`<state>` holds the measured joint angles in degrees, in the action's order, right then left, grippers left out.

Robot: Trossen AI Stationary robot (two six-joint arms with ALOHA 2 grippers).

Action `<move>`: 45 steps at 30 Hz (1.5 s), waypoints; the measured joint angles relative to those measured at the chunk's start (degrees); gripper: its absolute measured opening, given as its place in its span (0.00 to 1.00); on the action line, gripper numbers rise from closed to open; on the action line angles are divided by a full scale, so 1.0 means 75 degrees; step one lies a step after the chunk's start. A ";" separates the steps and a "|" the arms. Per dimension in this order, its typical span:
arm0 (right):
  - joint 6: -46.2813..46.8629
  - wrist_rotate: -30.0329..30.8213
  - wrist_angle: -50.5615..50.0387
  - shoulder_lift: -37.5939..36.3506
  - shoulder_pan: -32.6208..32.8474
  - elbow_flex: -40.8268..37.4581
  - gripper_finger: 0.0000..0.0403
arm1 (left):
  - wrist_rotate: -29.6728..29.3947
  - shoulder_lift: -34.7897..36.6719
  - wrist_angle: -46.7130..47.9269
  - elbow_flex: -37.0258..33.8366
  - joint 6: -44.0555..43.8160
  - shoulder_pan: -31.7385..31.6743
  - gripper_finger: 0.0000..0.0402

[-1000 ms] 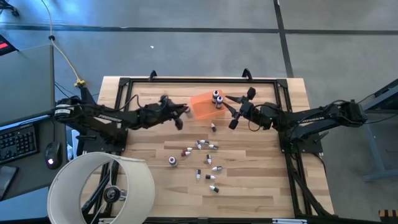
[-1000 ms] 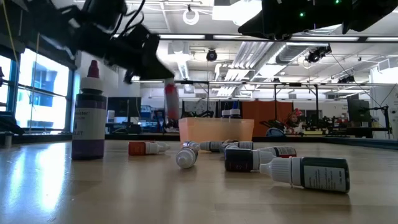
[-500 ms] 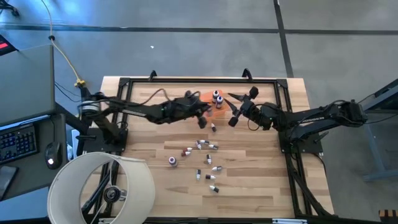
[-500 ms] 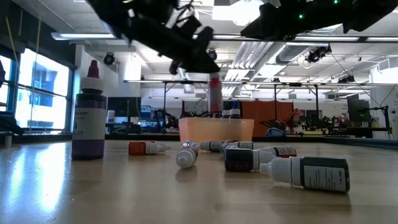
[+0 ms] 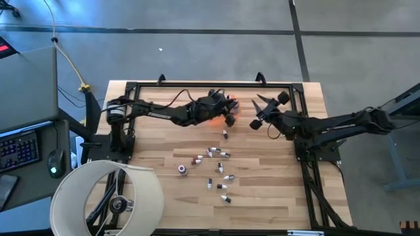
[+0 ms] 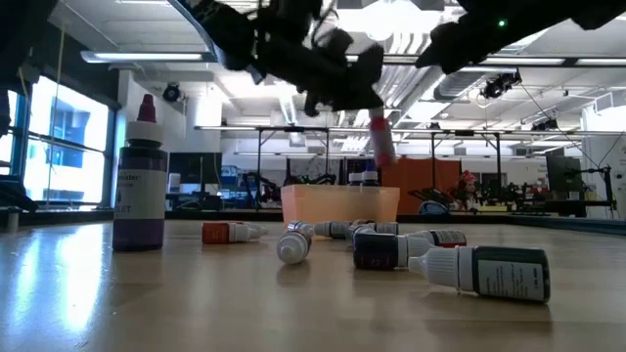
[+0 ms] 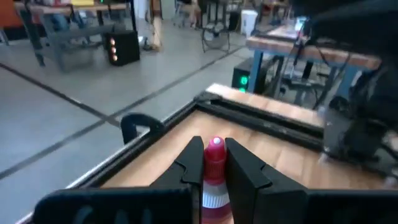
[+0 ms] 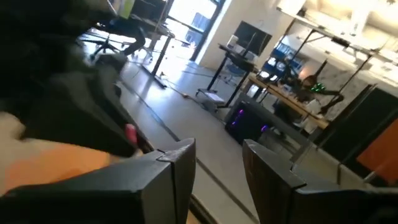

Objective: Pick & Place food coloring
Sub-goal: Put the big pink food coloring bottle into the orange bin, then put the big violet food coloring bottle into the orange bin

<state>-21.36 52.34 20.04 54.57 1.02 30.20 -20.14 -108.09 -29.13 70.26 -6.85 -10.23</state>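
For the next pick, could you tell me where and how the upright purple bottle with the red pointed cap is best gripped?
Probably around the cylindrical body of the purple bottle, below its tapering cap, descending from above with a finger on either side. It stands upright and alone, apart from the lying bottles, so both sides look free in the low view.

Two slim black jointed arms (image 5: 164, 113) carry looping black cables; each wrist ends in angular black fingers (image 7: 249, 177).
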 joint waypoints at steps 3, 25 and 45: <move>0.0462 -0.0125 -0.0510 -0.0382 0.0053 0.0000 0.31 | -0.0004 -0.0141 0.0377 -0.0122 -0.0007 -0.0146 0.07; 0.1051 -0.0805 -0.1039 -0.0758 0.0087 -0.0003 0.31 | 0.0753 -0.0878 -0.0273 -0.0079 -0.0328 -0.0392 0.07; 0.1051 -0.0805 -0.1050 -0.0758 0.0087 -0.0003 0.31 | 0.0819 -0.0870 0.0070 -0.0070 -0.0323 -0.0435 0.26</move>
<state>-13.47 46.30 12.17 48.88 1.67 30.17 -14.00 -114.61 -28.61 69.73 -9.28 -13.50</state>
